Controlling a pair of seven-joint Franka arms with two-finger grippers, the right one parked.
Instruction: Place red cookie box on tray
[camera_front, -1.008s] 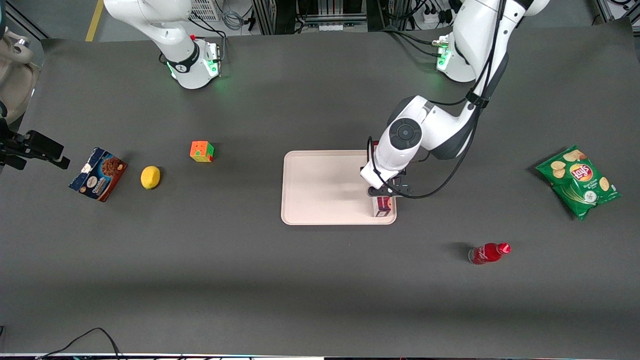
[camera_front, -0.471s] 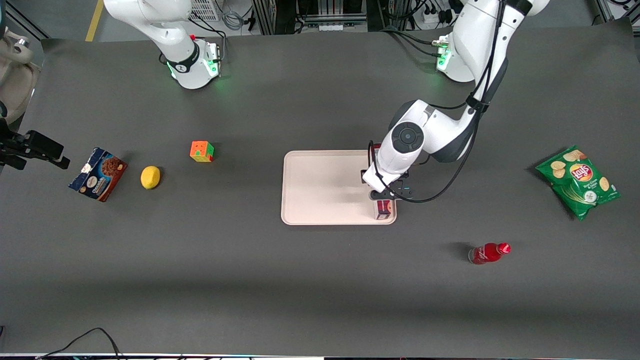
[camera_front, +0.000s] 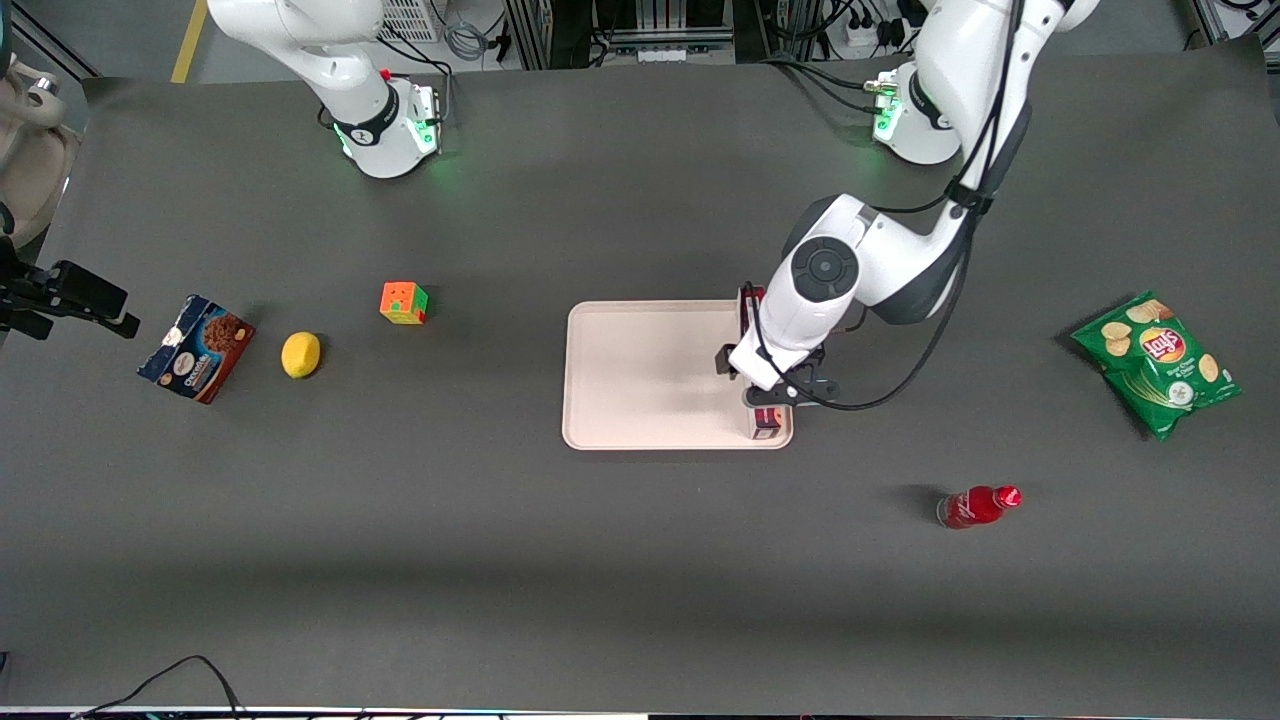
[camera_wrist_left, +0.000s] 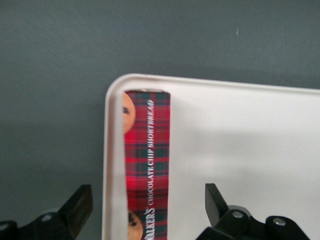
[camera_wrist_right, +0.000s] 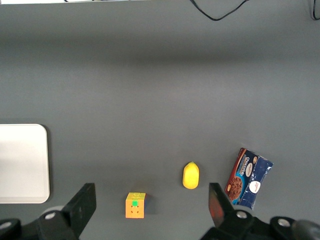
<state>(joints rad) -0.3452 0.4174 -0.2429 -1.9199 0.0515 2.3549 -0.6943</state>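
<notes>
The red cookie box (camera_front: 766, 422) lies flat in the pale pink tray (camera_front: 640, 380), along the tray's rim toward the working arm's end. In the left wrist view its tartan top (camera_wrist_left: 147, 160) runs beside the tray's rim (camera_wrist_left: 111, 150). The left gripper (camera_front: 775, 395) hovers over the box's nearer half, open. Its two dark fingers (camera_wrist_left: 80, 205) stand wide apart, one on each side of the box, touching neither the box nor the tray. The wrist hides the box's middle in the front view; the box's farther end (camera_front: 750, 297) peeks out at the tray's farther rim.
Toward the parked arm's end lie a blue-and-brown cookie box (camera_front: 196, 347), a lemon (camera_front: 300, 354) and a colour cube (camera_front: 403, 302). A red bottle (camera_front: 977, 506) lies nearer the front camera than the tray. A green chip bag (camera_front: 1158, 364) sits toward the working arm's end.
The left arm's wrist has risen and drifted slightly toward the working arm's end. The red cookie box has stayed where it lies on the tray.
</notes>
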